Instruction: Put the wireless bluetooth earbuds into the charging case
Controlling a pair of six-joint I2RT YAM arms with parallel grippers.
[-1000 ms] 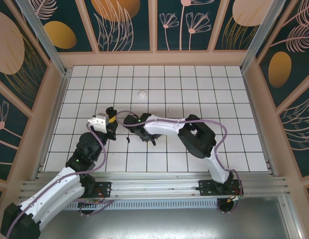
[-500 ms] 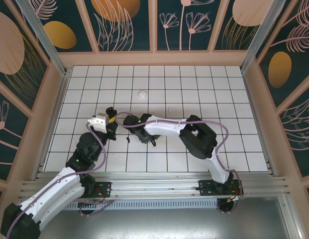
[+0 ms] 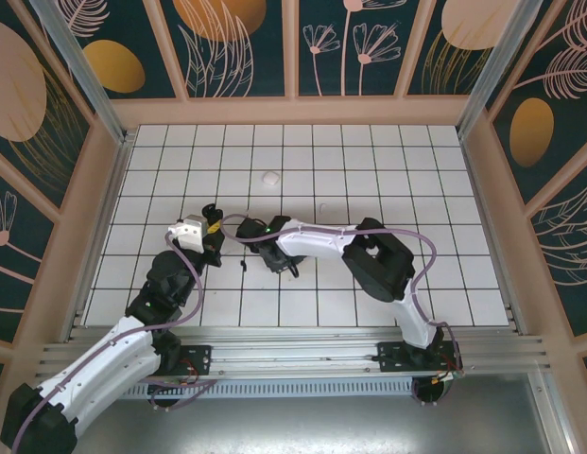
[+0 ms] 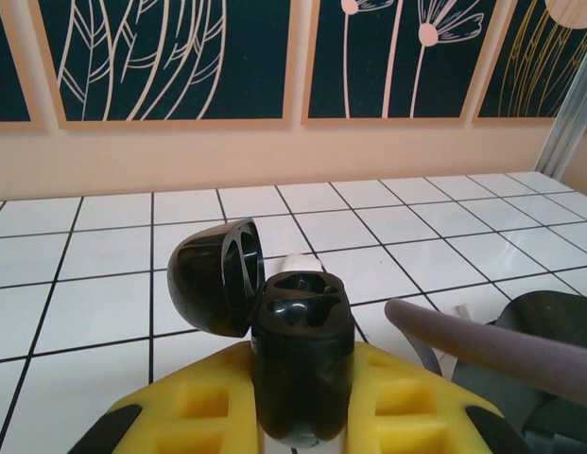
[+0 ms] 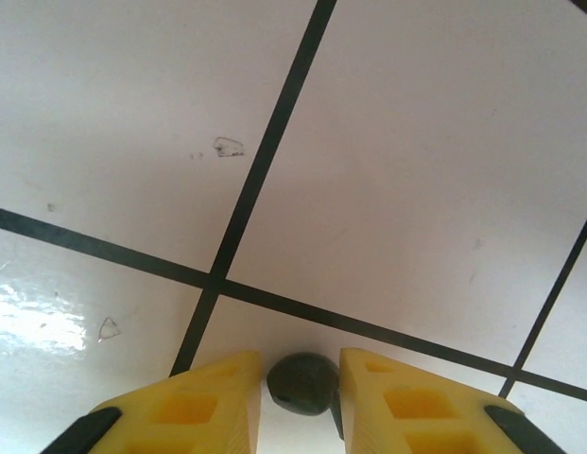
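The black charging case [image 4: 302, 355] stands upright between the yellow fingers of my left gripper [image 4: 302, 388], which is shut on it. Its lid [image 4: 213, 279] hangs open to the left, and both sockets look empty. From above, this gripper [image 3: 211, 225] sits left of centre on the tiles. My right gripper [image 5: 301, 364] points down at the floor, its pads closing on a small black earbud [image 5: 302, 383] that rests on a tile. In the top view the right gripper [image 3: 291, 270] is just right of the left one. A tiny whitish bit [image 3: 323, 203] lies farther back.
A rounded white lump [image 3: 269, 177] lies on the tiles behind both grippers. The right arm's purple cable [image 4: 482, 340] crosses close beside the case. Peach walls [image 3: 293, 112] ring the white tiled floor, with open tiles at the back and right.
The right wrist has shifted very slightly over the same tile. The left arm and the case have not moved.
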